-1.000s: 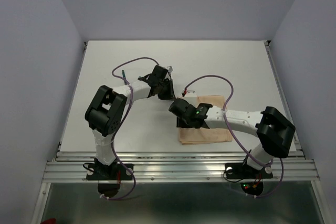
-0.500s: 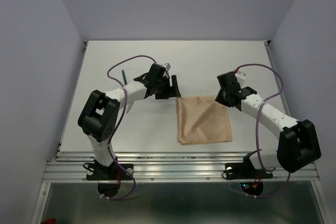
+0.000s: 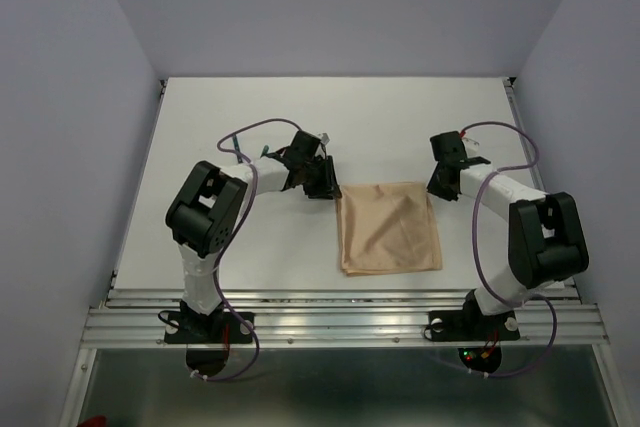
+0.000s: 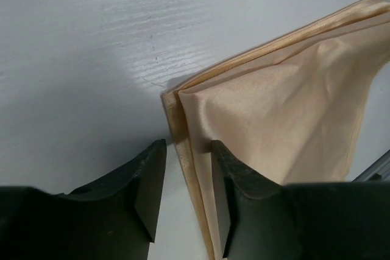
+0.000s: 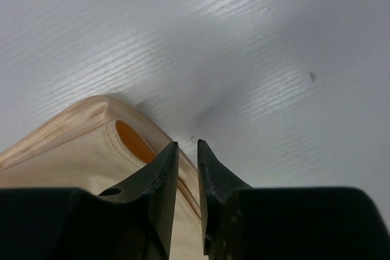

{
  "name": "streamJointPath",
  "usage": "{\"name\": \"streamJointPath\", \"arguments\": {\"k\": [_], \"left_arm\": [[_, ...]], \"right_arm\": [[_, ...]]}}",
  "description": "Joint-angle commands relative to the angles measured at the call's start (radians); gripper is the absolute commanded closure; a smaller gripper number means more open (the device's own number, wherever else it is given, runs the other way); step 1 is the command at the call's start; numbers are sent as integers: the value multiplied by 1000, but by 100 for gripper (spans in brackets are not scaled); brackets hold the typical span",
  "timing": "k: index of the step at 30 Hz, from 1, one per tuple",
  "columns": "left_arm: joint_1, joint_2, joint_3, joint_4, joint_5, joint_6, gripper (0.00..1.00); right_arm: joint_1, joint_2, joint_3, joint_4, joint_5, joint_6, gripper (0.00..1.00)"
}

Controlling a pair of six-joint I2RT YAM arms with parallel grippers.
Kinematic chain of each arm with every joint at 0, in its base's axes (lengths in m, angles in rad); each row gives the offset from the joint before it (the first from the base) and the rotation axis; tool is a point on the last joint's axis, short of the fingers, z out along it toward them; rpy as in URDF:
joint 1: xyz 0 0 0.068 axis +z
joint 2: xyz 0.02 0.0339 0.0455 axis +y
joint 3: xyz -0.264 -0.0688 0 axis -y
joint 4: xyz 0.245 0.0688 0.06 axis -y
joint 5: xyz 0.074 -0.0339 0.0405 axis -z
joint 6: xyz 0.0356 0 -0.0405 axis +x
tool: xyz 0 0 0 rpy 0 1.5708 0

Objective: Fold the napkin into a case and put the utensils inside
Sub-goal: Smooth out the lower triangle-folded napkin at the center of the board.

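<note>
Where the top camera looks down on the white table, we see the napkin lying flat as a folded, roughly square pad between the two arms. The left pincer stands at its far left corner and the right pincer at its far right corner. The cloth spreads from both tips back toward the arm bases. From this height we cannot read either pair of jaws.

Through the left wrist camera, we find the left pincer low over the table, its dark fingers clearly apart. The napkin has its corner just ahead of the tips, and its layered hem runs back into the gap between them. One finger stands over bare table, the other over the cloth. Most of the napkin lies off to that second finger's side. The gap is plain and nothing is pinched, so we call these jaws partly open and holding nothing.

At the right wrist camera, we see the right pincer with its fingers nearly together, only a thin slit between them. The napkin lies to one side of the tips, where a fold gapes and shows a deeper orange inside. Its corner hem passes down into the slit. Whether the jaws have caught that hem or merely stand over it, we cannot tell.
</note>
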Motion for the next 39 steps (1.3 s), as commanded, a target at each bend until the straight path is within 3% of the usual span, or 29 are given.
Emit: {"name": "streamJointPath", "arguments": {"k": [1,7,15,24,28,39], "left_arm": [[-5,30,17,0,-2,1,62],[-5,44,31,-4,-13,17,100],[0,39,60,-7,-25,57,100],[35,15,71,20,50,145,100],[44,33,104,19,93,228,100],[44,92,163,-21,125,262,100]], "right_arm": [[-27,60,44,83,-24,-40,80],[-27,113,20,140,-104,-30,89],[-27,81,-35,172,-131,15,96],[-27,-109,-66,170,-71,50,99],[-27,-94,-45,170,-131,21,98],[-27,1,18,213,-268,-31,98]]}}
